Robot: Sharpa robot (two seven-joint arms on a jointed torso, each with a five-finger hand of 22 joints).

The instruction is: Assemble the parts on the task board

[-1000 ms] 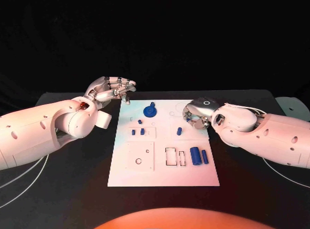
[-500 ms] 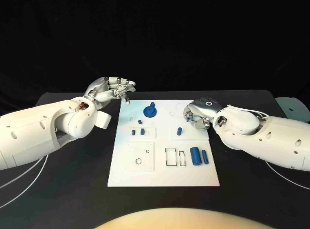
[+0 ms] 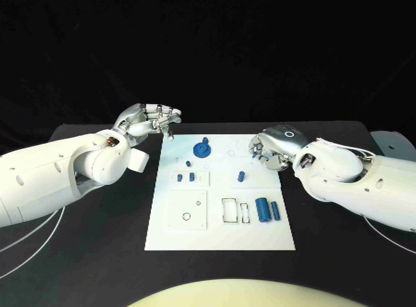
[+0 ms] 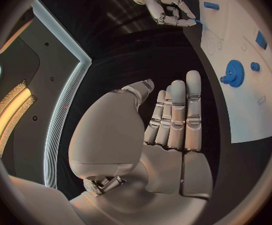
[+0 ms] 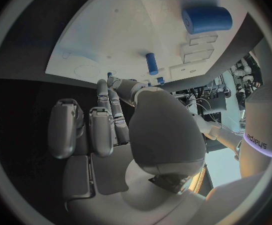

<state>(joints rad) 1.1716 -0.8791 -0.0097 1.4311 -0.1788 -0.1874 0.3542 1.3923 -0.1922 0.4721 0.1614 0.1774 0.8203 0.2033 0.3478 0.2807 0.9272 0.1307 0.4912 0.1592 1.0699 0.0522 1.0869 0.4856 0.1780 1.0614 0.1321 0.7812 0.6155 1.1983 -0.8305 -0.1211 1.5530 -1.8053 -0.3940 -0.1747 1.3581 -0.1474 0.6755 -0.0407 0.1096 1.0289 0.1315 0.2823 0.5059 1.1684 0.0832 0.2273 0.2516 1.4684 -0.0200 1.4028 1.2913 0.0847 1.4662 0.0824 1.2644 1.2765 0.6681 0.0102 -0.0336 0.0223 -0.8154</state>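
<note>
Task board (image 3: 217,224) long axis running away from robot, blue parts (image 3: 262,208) lying lengthwise.

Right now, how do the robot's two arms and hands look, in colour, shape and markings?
Both arms are bulky, rounded white shells with small dark holes. The left hand and the right hand are silver metal with segmented fingers. The right hand's back carries a glossy dark patch with a small ring. Thin pale cables trail on the black table beside the arms. The right arm bears grey lettering.

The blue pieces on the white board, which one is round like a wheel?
The blue gear near the board's far end. It is a flat toothed disc with a small knob on top of it, while the other blue parts, like the thick cylinder, are little rods.
</note>
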